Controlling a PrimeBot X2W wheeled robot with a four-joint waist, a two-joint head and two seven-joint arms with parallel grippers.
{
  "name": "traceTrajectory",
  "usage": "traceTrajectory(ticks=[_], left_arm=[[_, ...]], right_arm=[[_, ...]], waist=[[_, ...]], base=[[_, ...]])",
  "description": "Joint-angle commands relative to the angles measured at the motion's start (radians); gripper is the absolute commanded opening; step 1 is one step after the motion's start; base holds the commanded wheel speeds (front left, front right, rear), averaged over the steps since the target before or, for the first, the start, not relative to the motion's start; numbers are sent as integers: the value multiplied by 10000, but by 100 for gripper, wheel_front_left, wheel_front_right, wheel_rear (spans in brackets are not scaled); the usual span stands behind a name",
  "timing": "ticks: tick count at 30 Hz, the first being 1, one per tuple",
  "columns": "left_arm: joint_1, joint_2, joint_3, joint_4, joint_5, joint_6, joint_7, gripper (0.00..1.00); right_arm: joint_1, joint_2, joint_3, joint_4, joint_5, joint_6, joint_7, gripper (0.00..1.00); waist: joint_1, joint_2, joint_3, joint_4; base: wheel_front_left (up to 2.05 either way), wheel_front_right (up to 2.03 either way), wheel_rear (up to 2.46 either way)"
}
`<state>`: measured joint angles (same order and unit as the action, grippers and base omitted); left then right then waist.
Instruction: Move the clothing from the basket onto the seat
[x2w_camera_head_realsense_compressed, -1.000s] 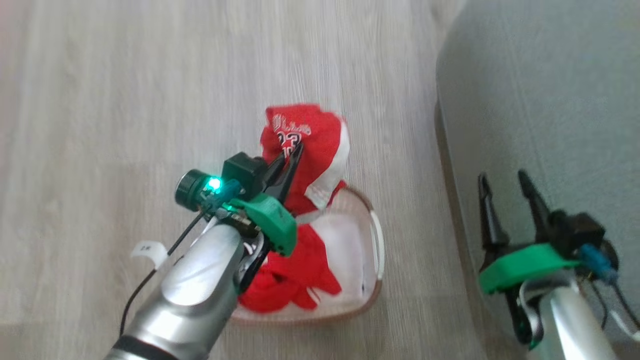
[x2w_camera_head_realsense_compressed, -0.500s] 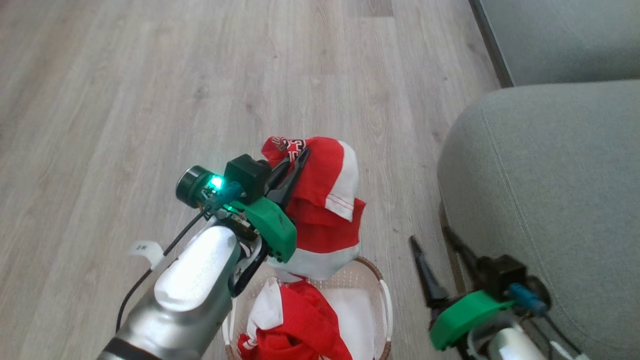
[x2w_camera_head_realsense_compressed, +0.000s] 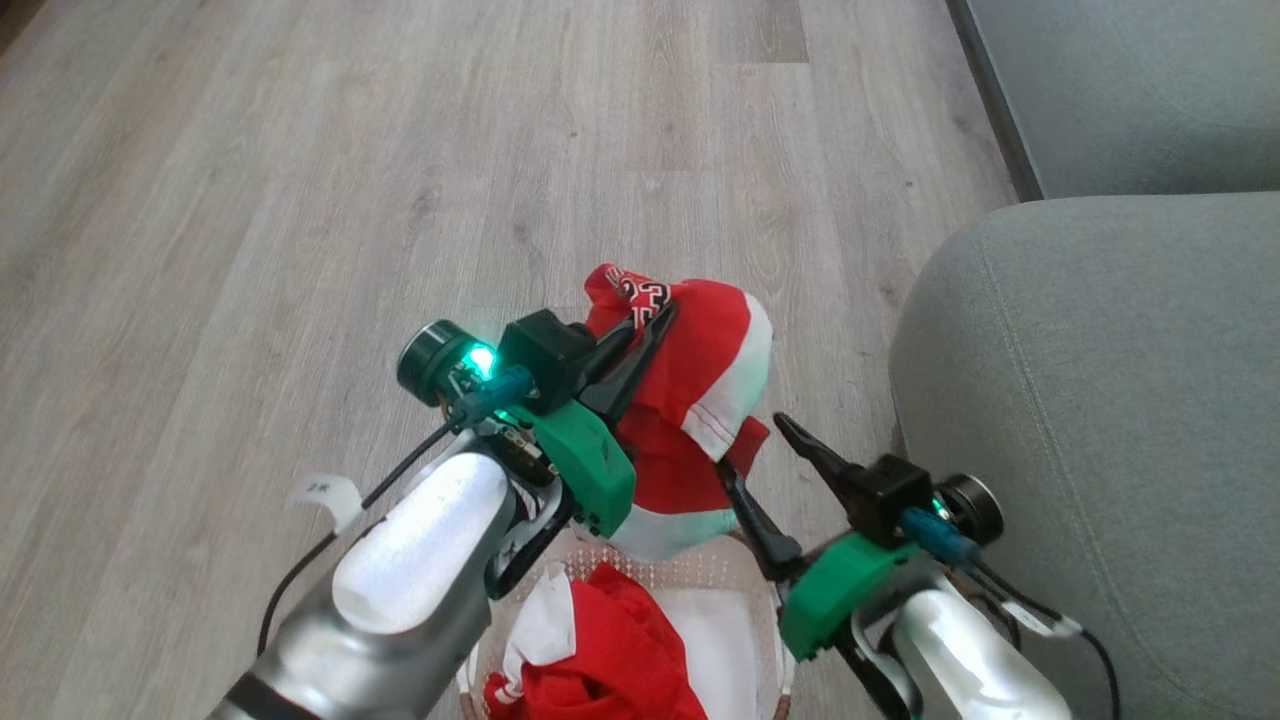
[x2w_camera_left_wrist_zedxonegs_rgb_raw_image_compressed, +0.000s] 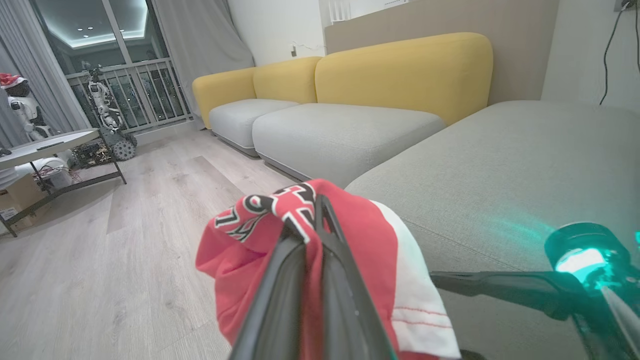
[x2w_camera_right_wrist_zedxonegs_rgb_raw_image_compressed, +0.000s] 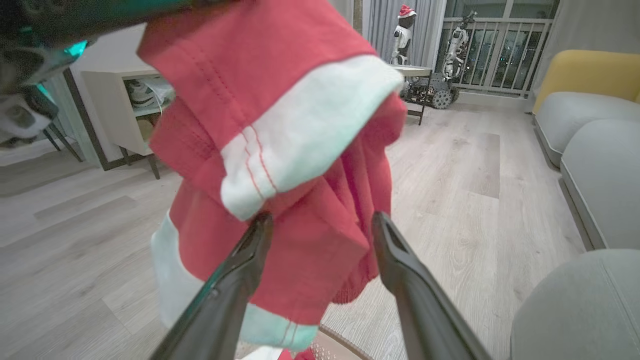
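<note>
The left gripper (x2w_camera_head_realsense_compressed: 650, 318), clamped on 1 fold of the red clothing (x2w_camera_head_realsense_compressed: 700, 400), holds it above the basket (x2w_camera_head_realsense_compressed: 700, 572) while the right gripper (x2w_camera_head_realsense_compressed: 750, 443) gapes around the hem, seemingly untouching, so that thin pinch could slip short of the seat (x2w_camera_head_realsense_compressed: 1100, 400).

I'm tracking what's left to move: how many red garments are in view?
2. A hanging garment is pinched in the left tool above the basket; a second garment lies inside it. More may be hidden underneath.
</note>
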<state>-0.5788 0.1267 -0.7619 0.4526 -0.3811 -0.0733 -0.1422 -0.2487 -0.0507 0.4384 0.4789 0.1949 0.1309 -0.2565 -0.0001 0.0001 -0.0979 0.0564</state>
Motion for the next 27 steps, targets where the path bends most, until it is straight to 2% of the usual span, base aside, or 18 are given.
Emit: traceTrajectory(ticks=[1, 14, 16, 17, 22, 27], left_arm=[[-629, 142, 377, -409, -35, -5, 0, 0], [-544, 77, 117, -844, -169, -32, 101, 0], [-512, 97, 129, -856, -209, -5, 99, 0], [-494, 113, 143, -855, -231, 12, 91, 0], [-362, 219, 267, -744, -359, 150, 18, 0], [-175, 320, 465, -571, -544, 326, -128, 0]], right_arm=[[-604, 5, 269, -189, 52, -2, -53, 100], [-2181, 5, 2126, 1743, 815, -2, -53, 100], [-2347, 4, 2265, 1843, 963, -2, -53, 44], [-2416, 1, 2320, 1869, 1023, -2, -53, 0], [-2596, -84, 2376, 1748, 1218, -2, -53, 0], [-2497, -304, 2006, 1339, 1191, -2, -53, 0]], waist=[[1, -1, 13, 16], [1, -1, 185, 316], [1, -1, 217, 326], [1, -1, 236, 326], [1, -1, 334, 262], [1, -1, 427, 89]], base=[[0, 0, 0], [0, 0, 0], [0, 0, 0], [0, 0, 0], [0, 0, 0], [0, 0, 0]])
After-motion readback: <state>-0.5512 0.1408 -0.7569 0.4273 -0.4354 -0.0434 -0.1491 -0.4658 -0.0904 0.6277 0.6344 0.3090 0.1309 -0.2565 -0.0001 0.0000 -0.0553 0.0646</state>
